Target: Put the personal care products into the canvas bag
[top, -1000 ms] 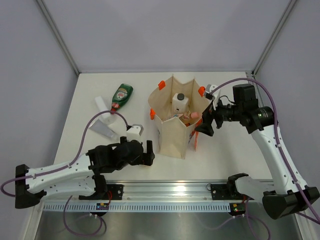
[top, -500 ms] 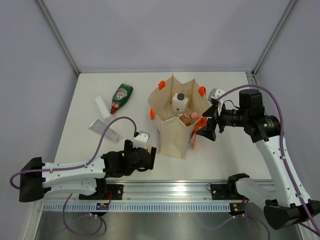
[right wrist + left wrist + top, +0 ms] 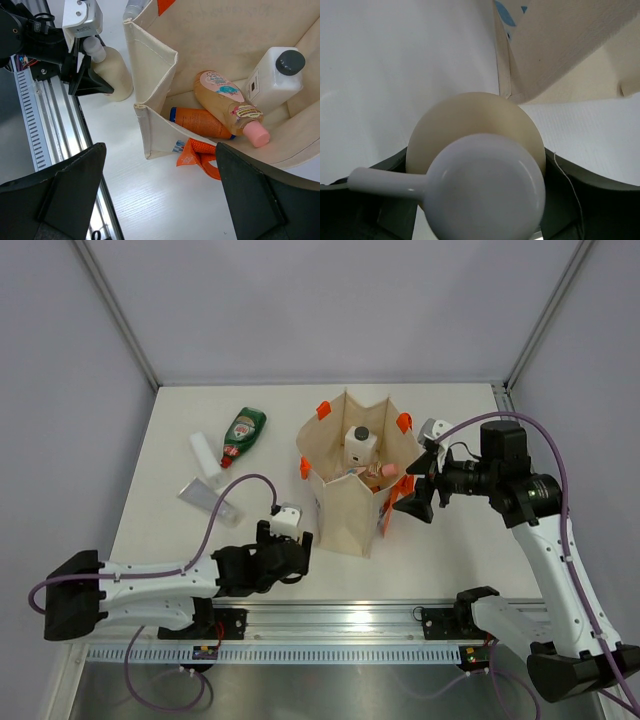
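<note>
Room: pale grey walls (image 3: pixel 330 300) close in three sides, with metal posts at the two far corners.
Tabletop: matte white with a faint grain (image 3: pixel 470 540); a ribbed aluminium rail (image 3: pixel 340 620) runs along its near edge.
Canvas bag: beige woven cloth (image 3: pixel 345 515), upright and open-mouthed, with creased corners and orange handles, standing mid-tabletop.
Right hand: black fingers spread wide with nothing between them (image 3: pixel 412 498), hanging just beside the bag's right wall.
Left hand: low at the bag's near left corner (image 3: pixel 290 548), with one dark finger on each side of the cream pump bottle; they press on it, gripping it.
Cream pump bottle: smooth and round-shouldered (image 3: pixel 475 120), with a glossy white pump head, upright and just beside the bag.
Inside the bag: a boxy white black-capped bottle (image 3: pixel 272 75), a pink clear bottle (image 3: pixel 227 107) lying tilted, and an orange cylinder (image 3: pixel 200 122) under it.
Far left: the green red-capped bottle (image 3: pixel 243 432) and the white tube (image 3: pixel 207 458) lie flat, well apart from both hands.
</note>
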### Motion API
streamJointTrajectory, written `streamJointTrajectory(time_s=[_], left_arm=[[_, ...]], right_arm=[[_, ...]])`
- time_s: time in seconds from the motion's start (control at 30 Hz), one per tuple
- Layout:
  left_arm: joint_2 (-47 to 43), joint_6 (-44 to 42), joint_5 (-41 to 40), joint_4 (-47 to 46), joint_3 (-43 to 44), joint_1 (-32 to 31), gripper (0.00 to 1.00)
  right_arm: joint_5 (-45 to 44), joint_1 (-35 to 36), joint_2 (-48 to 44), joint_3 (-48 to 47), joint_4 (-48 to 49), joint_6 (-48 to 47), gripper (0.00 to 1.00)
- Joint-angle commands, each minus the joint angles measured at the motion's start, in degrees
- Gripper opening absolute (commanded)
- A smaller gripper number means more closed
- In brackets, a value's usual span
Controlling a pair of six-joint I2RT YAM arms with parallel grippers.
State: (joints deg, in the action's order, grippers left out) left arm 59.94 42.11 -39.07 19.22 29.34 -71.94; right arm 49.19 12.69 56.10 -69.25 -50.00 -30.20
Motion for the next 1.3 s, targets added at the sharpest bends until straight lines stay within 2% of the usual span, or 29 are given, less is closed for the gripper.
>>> streamJointTrajectory(time_s=[0.0,0.1,0.23,0.33,0.47,0.5,0.53,0.6,0.63,0.73,0.83,0.97,1.03,1.1,1.13,1.2,1.23,1.27], left_arm=[[-5.5,-2.3,-4.7,-3.1,2.5,0.0,0.12],[-10.6,-8.5,-1.5,-0.5,7.7,0.0,0.00],[-19.2,-20.2,7.8,-2.3,16.3,0.0,0.00],[-18.6,-24.2,12.8,-3.8,26.2,0.0,0.00],[-8.7,-31.8,12.4,-4.0,41.1,0.9,0.00],[-6.5,-32.8,13.3,-4.0,43.8,2.2,0.00],[-4.2,-32.6,14.9,-3.1,49.4,6.6,0.00],[2.9,-31.0,23.7,-2.1,54.0,12.7,0.00],[5.2,-29.6,26.3,-1.8,55.9,18.0,0.00],[13.8,-28.6,34.9,-2.1,61.3,24.5,0.00],[22.0,-27.2,45.3,-0.4,66.3,27.4,0.00],[29.5,-27.4,52.3,4.0,70.1,27.6,0.02],[31.4,-28.3,54.5,6.5,69.5,27.6,0.10],[31.5,-28.7,55.9,7.6,66.9,27.6,0.23],[31.4,-28.9,55.8,8.1,66.0,27.6,0.45],[30.9,-28.8,53.8,8.3,64.5,27.6,0.69],[30.6,-29.1,53.1,7.4,63.0,27.6,0.86],[29.5,-29.3,52.0,6.5,62.3,27.6,0.99]], right_arm=[[1.1,-0.5,-1.8,0.1,2.4,-0.5,0.99],[0.4,-0.6,-2.9,0.1,2.8,0.0,1.00],[-1.4,-0.8,-4.4,0.2,4.3,2.5,0.99],[-3.3,-1.4,-4.9,0.1,5.5,4.8,0.99],[-5.2,-3.0,-5.1,-0.3,8.1,8.0,0.99],[-5.3,-4.2,-5.0,-0.5,8.3,9.4,0.99],[-5.4,-4.9,-5.0,-0.7,8.9,10.1,0.99],[-5.3,-6.1,-4.7,-1.1,8.8,11.5,0.99],[-5.4,-7.5,-4.6,-1.6,8.8,12.0,1.00],[-4.8,-9.2,-4.5,-1.7,8.6,12.5,1.00],[-4.9,-10.5,-4.9,-1.3,8.6,12.7,0.99],[-4.7,-11.8,-4.9,-0.6,8.3,12.6,1.00],[-4.5,-12.1,-4.9,0.0,7.7,12.4,1.00],[-4.0,-12.1,-4.9,0.4,7.3,11.9,1.00],[-3.8,-12.1,-4.9,0.7,6.9,11.7,0.99],[-3.5,-12.2,-4.5,1.0,6.7,11.2,1.00],[-3.3,-12.2,-4.2,1.1,6.1,10.9,0.99],[-3.3,-12.1,-3.5,1.1,5.9,10.7,0.99]])
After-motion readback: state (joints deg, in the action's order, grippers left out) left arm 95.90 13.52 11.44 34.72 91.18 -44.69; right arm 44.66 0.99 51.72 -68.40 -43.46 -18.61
